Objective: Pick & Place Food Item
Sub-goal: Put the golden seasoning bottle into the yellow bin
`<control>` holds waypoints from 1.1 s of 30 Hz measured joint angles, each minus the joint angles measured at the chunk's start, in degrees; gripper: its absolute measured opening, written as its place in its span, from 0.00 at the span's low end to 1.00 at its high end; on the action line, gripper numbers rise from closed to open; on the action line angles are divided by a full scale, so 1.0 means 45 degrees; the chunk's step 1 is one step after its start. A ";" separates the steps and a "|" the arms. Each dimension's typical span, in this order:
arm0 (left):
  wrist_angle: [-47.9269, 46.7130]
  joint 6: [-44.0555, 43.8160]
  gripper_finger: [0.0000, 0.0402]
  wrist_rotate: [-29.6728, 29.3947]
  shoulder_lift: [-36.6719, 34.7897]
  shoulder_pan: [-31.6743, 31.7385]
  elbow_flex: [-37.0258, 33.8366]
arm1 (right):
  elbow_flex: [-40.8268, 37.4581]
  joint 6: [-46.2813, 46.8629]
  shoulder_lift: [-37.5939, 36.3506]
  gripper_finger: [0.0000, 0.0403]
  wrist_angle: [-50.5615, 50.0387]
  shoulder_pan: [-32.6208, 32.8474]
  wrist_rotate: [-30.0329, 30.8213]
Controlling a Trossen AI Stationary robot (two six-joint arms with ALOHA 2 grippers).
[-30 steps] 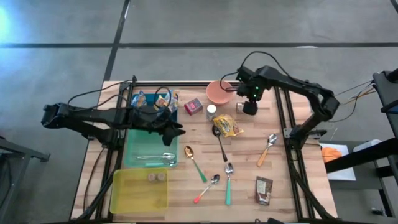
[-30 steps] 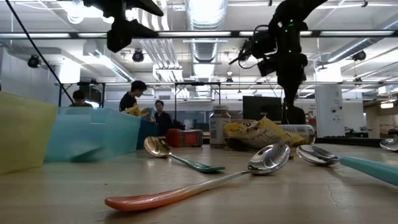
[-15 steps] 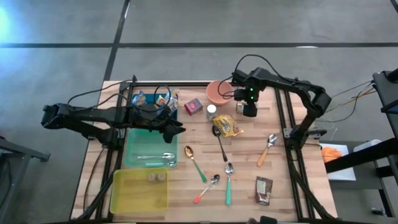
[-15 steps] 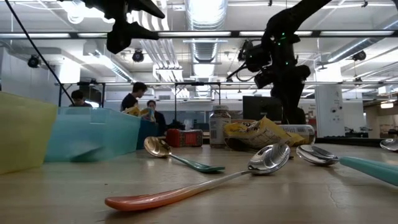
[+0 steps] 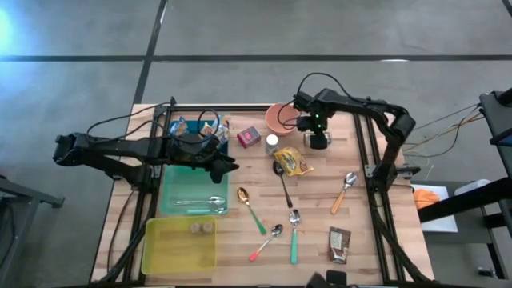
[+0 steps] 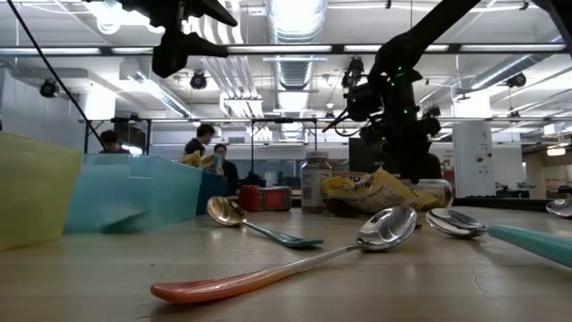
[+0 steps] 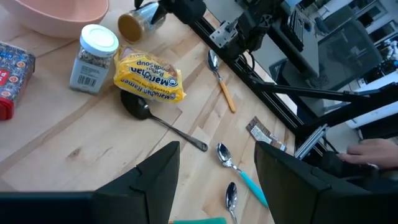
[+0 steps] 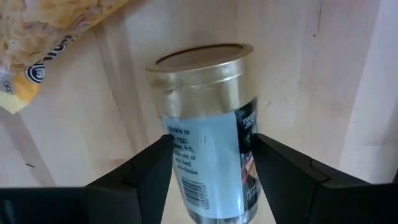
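The right gripper (image 8: 208,171) reaches for a gold-lidded can (image 8: 211,155) (blue label), still on the table near the pink bowl (image 5: 280,117). The left gripper (image 7: 214,171), fingers spread and empty, hovers over the teal bin (image 5: 192,188).

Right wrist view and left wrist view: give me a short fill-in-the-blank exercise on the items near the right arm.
The right tool reaches for a can with a ____ lid.
The ramen packet lies partly on a ____ spoon.
The spice jar has a ____ cap.
Missing words: gold; black; white.
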 joint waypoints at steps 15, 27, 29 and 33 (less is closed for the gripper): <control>0.0005 -0.0235 0.53 0.0003 0.0000 0.0005 0.0000 | -0.0094 0.0382 0.0321 0.53 0.0035 -0.0137 -0.0131; 0.0005 -0.0232 0.53 0.0003 0.0000 0.0010 0.0000 | -0.0104 0.1767 -0.0561 0.53 0.0150 -0.0148 -0.0201; 0.0005 -0.0232 0.53 0.0003 0.0000 0.0010 0.0000 | -0.0104 0.1817 -0.0572 0.53 0.0166 -0.0147 -0.0224; 0.0005 -0.0232 0.53 0.0003 0.0000 0.0010 0.0000 | -0.0099 0.1936 -0.0578 0.53 0.0068 -0.0135 -0.0233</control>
